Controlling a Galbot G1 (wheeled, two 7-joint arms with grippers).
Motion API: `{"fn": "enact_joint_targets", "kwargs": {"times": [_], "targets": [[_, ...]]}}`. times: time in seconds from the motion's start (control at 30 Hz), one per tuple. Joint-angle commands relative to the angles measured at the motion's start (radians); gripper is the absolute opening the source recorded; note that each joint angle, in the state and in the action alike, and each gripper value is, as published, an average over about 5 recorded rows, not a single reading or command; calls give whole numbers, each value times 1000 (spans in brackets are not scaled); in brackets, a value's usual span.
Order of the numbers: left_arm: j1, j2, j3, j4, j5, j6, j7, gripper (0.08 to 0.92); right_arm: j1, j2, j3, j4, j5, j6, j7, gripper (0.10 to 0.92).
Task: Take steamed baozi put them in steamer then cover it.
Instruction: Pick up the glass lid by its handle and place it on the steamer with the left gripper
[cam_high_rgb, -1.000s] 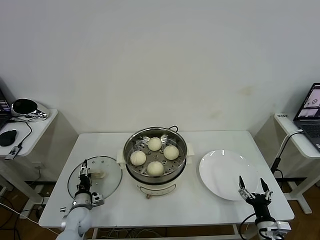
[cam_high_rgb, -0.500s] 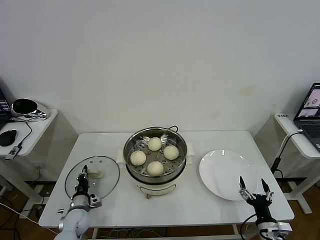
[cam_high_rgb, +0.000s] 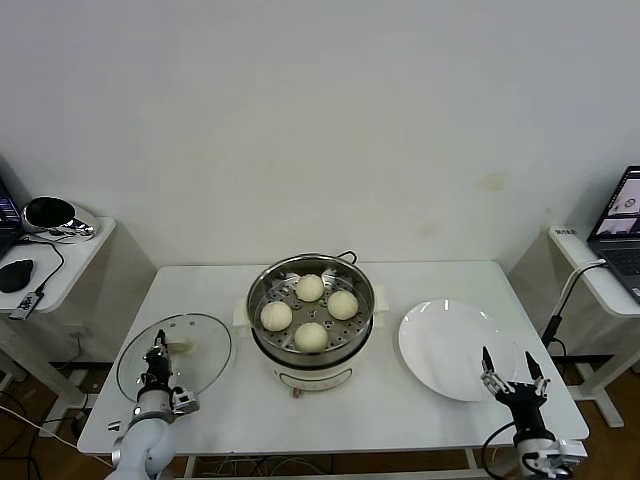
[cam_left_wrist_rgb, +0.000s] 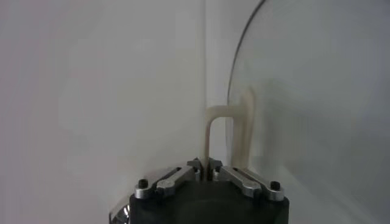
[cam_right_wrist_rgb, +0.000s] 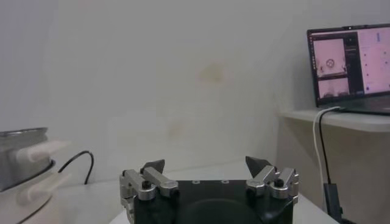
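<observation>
No brand, label or legible writing shows on any item; the laptop screen (cam_right_wrist_rgb: 350, 61) on the side desk to the right shows pink-toned windows whose content cannot be read. The steamer (cam_high_rgb: 311, 318) stands at the centre of the white desk (cam_high_rgb: 400, 420), uncovered, with the four steamed baozi (cam_high_rgb: 310, 337) resting on its perforated tray, arranged in a ring and apart from one another. The cover (cam_high_rgb: 176, 355) is at the left side of the desk, well apart from the steamer, its glass disc tilted with the handle side toward the left tool (cam_high_rgb: 156, 358). The left tool is closed on the cover's cream-white handle (cam_left_wrist_rgb: 228, 137); in the left wrist view the fingertips meet at the base of the handle loop and the glass disc with its metal rim fills the right side of the view. Compared with one second ago, the left tool has gone from open around the handle to clamped on it, and the cover has shifted further left and away from the steamer, with its near edge raised. The right tool (cam_high_rgb: 511, 370) hovers at the front right of the desk, over the near edge of the empty white plate (cam_high_rgb: 440, 345), with its fingers spread wide and holding nothing; its position and state match the earlier frames
</observation>
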Motion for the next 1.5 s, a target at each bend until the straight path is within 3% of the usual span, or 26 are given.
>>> {"fn": "enact_joint_targets", "kwargs": {"times": [0.03,0.33,0.53,0.67,1.07,1.5], "targets": [[114,-16,-45,-370,-71,215,77,137,14,-5,4,33,38,-29,6,823],[148,-8,-58,-530,36,419,167,137,3,-5,12,67,40,-50,6,823],[89,-43,13,-663,161,486,331,137,10,0,15,73,-13,-92,12,823],[52,-89,86,-701,220,485,391,137,11,15,14,84,-51,-117,21,823],[-72,-176,295,-609,299,475,424,137,14,61,26,58,-87,-109,28,823],[-190,-266,478,-424,345,481,418,137,29,92,43,20,-103,-99,28,823]]}}
